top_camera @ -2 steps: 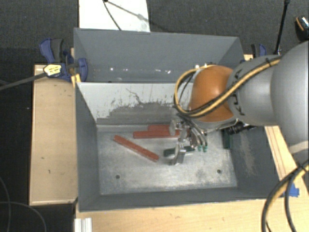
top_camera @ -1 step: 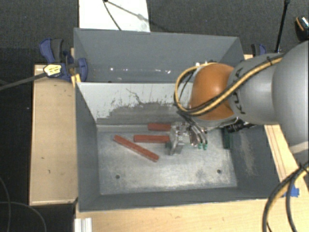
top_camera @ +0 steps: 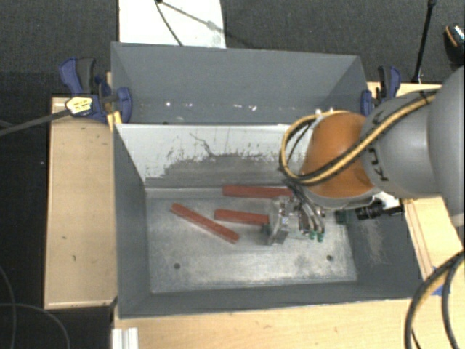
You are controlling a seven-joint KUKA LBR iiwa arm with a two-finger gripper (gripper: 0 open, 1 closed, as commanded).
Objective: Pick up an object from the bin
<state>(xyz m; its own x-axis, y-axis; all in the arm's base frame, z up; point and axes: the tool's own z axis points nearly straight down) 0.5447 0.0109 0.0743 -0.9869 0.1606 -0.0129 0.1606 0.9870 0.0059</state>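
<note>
My gripper (top_camera: 278, 232) hangs low over the bin floor right of centre, its fingers at the right end of a short red-brown stick (top_camera: 241, 217). A longer red-brown stick (top_camera: 205, 223) lies slanted to the left of it. A third red-brown stick (top_camera: 254, 192) lies along the foot of the back wall, its right end hidden behind the gripper's mount and cables.
The arm with its orange cover and looped cables comes in from the right and covers the bin's right part. Bare floor lies in the front and left of the bin.
</note>
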